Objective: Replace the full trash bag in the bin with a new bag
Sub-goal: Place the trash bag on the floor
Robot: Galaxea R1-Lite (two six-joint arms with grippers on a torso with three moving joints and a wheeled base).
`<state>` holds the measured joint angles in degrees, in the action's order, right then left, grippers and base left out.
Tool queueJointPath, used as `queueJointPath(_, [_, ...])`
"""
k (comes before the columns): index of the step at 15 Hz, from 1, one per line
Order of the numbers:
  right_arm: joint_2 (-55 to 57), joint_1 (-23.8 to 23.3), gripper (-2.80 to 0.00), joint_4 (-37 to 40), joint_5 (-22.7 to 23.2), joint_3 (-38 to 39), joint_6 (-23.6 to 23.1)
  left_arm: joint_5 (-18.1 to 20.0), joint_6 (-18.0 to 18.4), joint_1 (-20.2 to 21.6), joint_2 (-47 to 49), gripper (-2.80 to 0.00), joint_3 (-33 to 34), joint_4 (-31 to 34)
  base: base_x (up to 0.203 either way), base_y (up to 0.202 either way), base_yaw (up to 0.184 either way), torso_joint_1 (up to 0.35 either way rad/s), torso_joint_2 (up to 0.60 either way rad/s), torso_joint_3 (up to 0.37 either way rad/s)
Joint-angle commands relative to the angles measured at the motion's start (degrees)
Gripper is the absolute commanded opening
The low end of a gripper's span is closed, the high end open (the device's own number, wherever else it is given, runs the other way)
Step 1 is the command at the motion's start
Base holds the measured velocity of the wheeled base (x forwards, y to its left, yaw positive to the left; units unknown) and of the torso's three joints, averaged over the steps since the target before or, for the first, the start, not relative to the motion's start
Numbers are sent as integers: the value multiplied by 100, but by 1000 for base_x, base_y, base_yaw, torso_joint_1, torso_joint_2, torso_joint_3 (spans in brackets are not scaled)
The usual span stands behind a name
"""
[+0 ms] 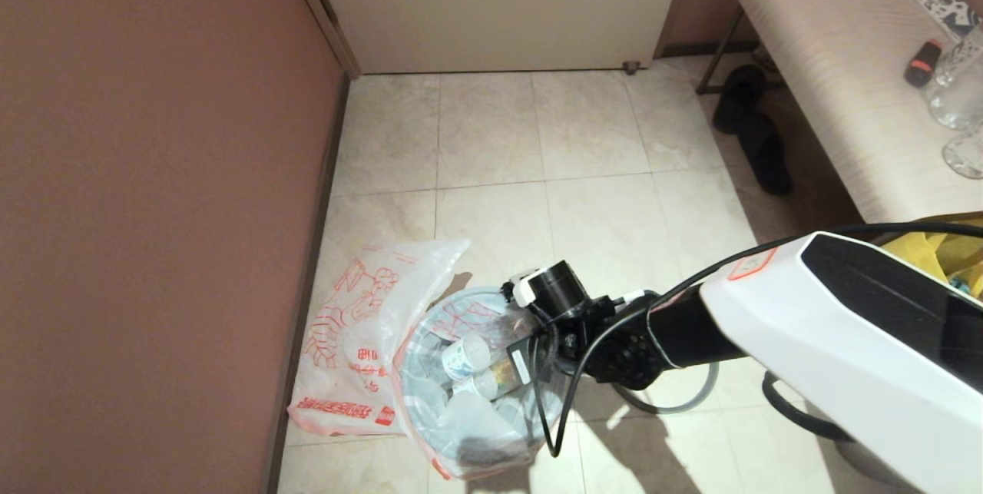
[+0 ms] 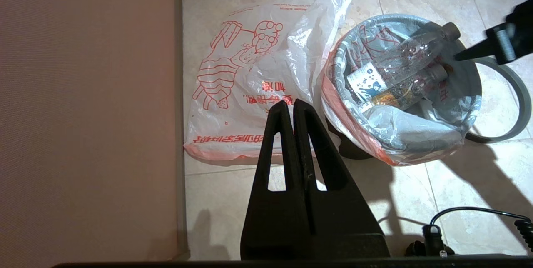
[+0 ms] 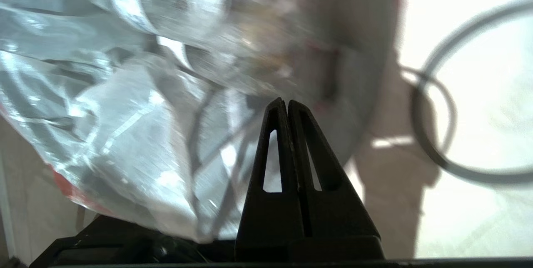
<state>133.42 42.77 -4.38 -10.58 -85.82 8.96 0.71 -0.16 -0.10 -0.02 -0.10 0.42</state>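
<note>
Pale floor tiles [image 1: 584,194] fill the middle of the head view, with a reddish-brown wall [image 1: 153,171] down the left side, a white door [image 1: 499,2] at the top and a beige bench [image 1: 845,94] at the upper right. Dark slippers [image 1: 749,129] lie beside the bench legs.

Low and left of centre stands the bin [image 2: 354,151], almost wholly wrapped by the full trash bag [image 1: 476,417], whose pink-red rim folds over the outside. Clear plastic bottles [image 2: 399,68] lie inside the bag. Flat on the tiles just left of the bin, touching it, lies the new bag [image 1: 353,340], printed in red. A grey hoop [image 2: 512,105] rests on the floor at the bin's right side.

Reaching in from the right edge, the right gripper [image 3: 287,103] hangs over the bin's right rim, fingers pressed together on nothing, tips just above the bag's lining. In its own wrist view, the left gripper [image 2: 293,107] is likewise clenched empty, above the floor near the new bag.
</note>
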Motion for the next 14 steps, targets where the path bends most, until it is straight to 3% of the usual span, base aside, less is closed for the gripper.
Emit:
queueJointPath(1, [-646,-97,-280,-2,-250,511,140,0,-2,1,2,-280,1,2,0,0,0,0,0,0])
queueJointPath(4, [-826,-299,-280,-2,-542,853,228,0,-2,1,2,-280,4,2,0,0,0,0,0,0])
queueJointPath(5, [-818,-312,0,-2,-549,918,229,0,-2,1,2,-280,1,2,0,0,0,0,0,0])
queueJointPath(14, [-452,-370,0,-27,-520,1001,207,0,-2,1,2,-280,1,2,0,0,0,0,0,0])
